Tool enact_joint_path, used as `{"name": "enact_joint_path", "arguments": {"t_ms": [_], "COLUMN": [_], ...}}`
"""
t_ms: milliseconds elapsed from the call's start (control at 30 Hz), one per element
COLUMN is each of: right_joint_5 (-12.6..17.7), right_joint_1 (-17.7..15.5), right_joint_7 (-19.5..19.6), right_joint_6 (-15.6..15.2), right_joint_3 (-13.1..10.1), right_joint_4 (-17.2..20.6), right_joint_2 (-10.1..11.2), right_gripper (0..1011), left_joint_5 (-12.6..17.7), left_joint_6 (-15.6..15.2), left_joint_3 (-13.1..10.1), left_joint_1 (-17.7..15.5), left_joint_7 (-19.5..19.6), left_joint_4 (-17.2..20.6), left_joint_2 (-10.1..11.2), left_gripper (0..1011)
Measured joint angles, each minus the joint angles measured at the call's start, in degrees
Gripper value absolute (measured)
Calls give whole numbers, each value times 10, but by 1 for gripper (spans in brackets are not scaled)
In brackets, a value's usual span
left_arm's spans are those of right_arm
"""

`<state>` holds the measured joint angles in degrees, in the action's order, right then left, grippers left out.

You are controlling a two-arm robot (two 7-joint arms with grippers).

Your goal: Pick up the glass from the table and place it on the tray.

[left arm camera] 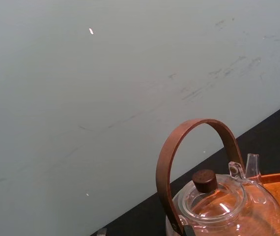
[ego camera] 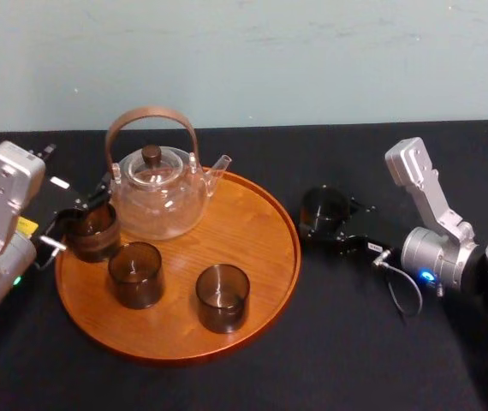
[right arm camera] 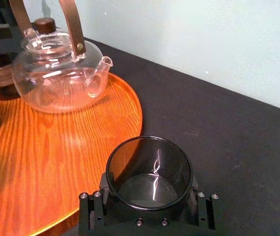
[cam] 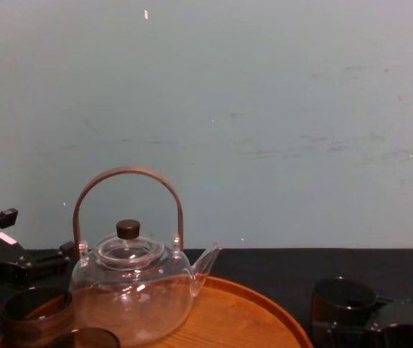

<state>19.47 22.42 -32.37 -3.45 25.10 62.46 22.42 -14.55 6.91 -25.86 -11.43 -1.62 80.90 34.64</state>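
A smoky brown glass (right arm camera: 149,173) stands on the black table (ego camera: 355,342) just right of the round wooden tray (ego camera: 261,223). My right gripper (right arm camera: 150,209) has a jaw against each side of it and is shut on it; in the head view this glass (ego camera: 324,208) and the right gripper (ego camera: 328,227) lie close to the tray's right rim. At the tray's left edge, my left gripper (ego camera: 77,221) is open and empty above another brown glass (ego camera: 90,231).
A clear teapot (ego camera: 160,190) with an arched brown handle fills the back of the tray. Two more brown glasses (ego camera: 135,274) (ego camera: 223,297) stand on the tray's front half. Bare wood lies on the tray's right part, near the held glass.
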Motion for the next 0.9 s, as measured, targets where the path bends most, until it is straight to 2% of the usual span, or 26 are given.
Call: {"name": "enact_joint_path", "arguments": {"t_ms": [167, 567, 800, 833, 900], "right_joint_5": [4, 8, 7, -4, -8], "right_joint_1": [-8, -35, -35, -22, -14], "right_joint_7": [0, 2, 0, -2, -2], "right_joint_6": [-4, -11, -13, -16, -18], "right_joint_3": [-2, 3, 18, 36, 44], "right_joint_4": [19, 102, 116, 109, 102], "right_joint_2": [7, 30, 27, 16, 10], "right_gripper": [905, 905, 905, 904, 905], "left_joint_5": [0, 0, 0, 0, 0], "left_joint_6": [0, 0, 0, 0, 0], "left_joint_3": [0, 0, 0, 0, 0], "left_joint_1": [0, 0, 0, 0, 0], "left_joint_7": [0, 0, 0, 0, 0], "left_joint_4": [0, 0, 0, 0, 0], "left_joint_2": [0, 0, 0, 0, 0], "left_gripper": [1001, 1001, 1001, 1001, 1001]}}
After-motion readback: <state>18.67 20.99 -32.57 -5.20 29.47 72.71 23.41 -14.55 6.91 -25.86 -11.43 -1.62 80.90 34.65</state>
